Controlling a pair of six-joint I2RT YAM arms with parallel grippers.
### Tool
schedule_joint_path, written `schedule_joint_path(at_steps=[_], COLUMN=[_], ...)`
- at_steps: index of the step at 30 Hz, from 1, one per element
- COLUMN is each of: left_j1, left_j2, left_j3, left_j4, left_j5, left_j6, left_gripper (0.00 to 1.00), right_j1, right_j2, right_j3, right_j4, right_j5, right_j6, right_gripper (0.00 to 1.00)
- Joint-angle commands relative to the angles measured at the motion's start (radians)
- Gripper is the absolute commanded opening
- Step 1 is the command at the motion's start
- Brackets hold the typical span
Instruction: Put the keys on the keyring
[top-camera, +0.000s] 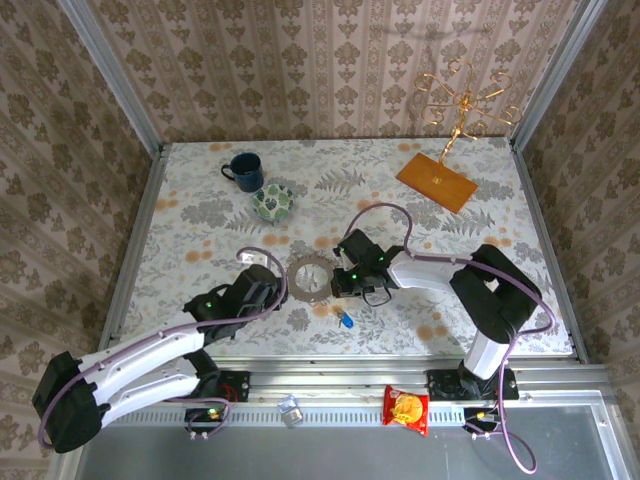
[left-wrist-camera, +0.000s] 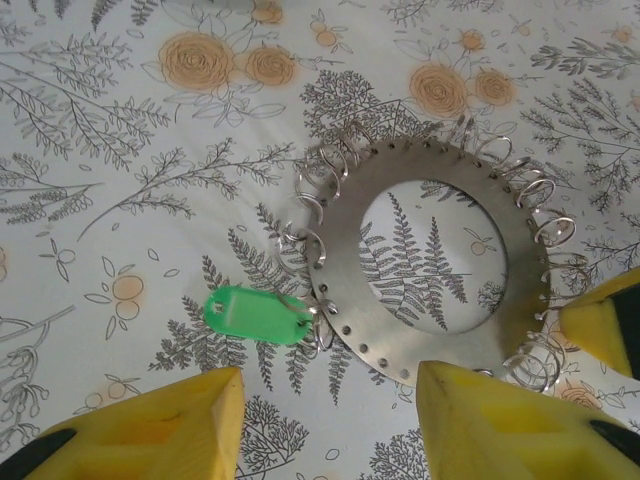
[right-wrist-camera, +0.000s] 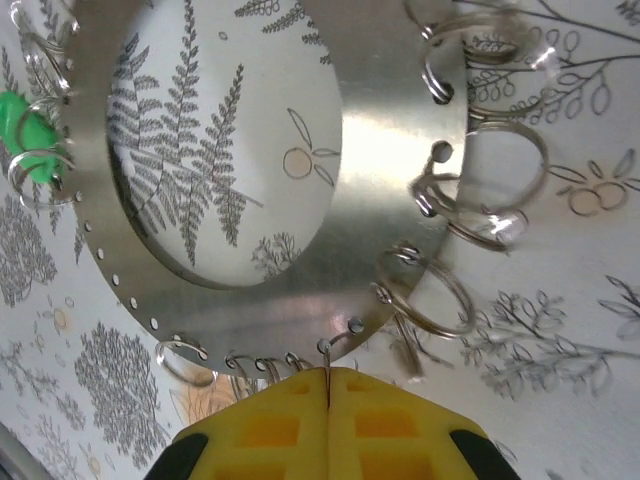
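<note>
Right gripper (right-wrist-camera: 328, 385): ribbed yellow foam pads (right-wrist-camera: 270, 430) pressed flat together, their seam at the keyring's rim; any pinch cannot be told.
Left gripper (left-wrist-camera: 330, 425): yellow wedges about half apart, holding nothing.
Keyring (left-wrist-camera: 350, 280): flat brushed-metal annulus with a perforated edge and wire loops (right-wrist-camera: 500, 170), lying on the floral table (top-camera: 200, 200).
Keys: glossy green tag (left-wrist-camera: 255, 312) at a rim loop; blue tag (top-camera: 346, 320) near, apart.

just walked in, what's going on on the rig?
Both arms are working at the keyring lying flat mid-table. The right gripper is shut, tips against the ring's rim by the small wire loops; whether it pinches one, I cannot tell. The left gripper is open on the opposite side. The green tag sits at the rim among the loops. The blue-tagged key lies loose on the table, not yet on.
</note>
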Motion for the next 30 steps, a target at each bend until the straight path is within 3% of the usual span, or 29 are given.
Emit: schedule_joint_path(at_steps=[1,7,11,17,24,30], left_j1=[0.012,0.062,0.106,0.126,0.198,0.211], left_j2=[-0.042,-0.072,-0.056,-0.041,-0.007,0.047], left_j3=[0.016,0.032,0.046,0.031,0.012,-0.014], left_j4=[0.042,0.178,0.249,0.345,0.405,0.489], left_j5=[-0.023,0.056,0.225,0.525,0.768,0.905], left_j6=[0.166,0.526,0.753,1.014,1.124,1.148], left_gripper=[0.5,0.5,0.45,0.37,0.27,0.27], right_j1=[0.002,0.002,0.001,0.0,-0.001,0.0], right_j2=[-0.098,-0.222,-0.28,-0.283,-0.286,-0.293], right_j3=[0.038,0.095,0.13,0.188,0.215,0.213], right_j4=[-0.126,-0.206,-0.246,-0.273,-0.274,-0.254], right_j5=[0.015,-0.084,-0.124,-0.197,-0.255,-0.291], right_j6=[-0.186,-0.562,-0.768,-0.939,-1.101,-1.152], right_gripper=[0.0,0.0,0.0,0.0,0.0,0.0])
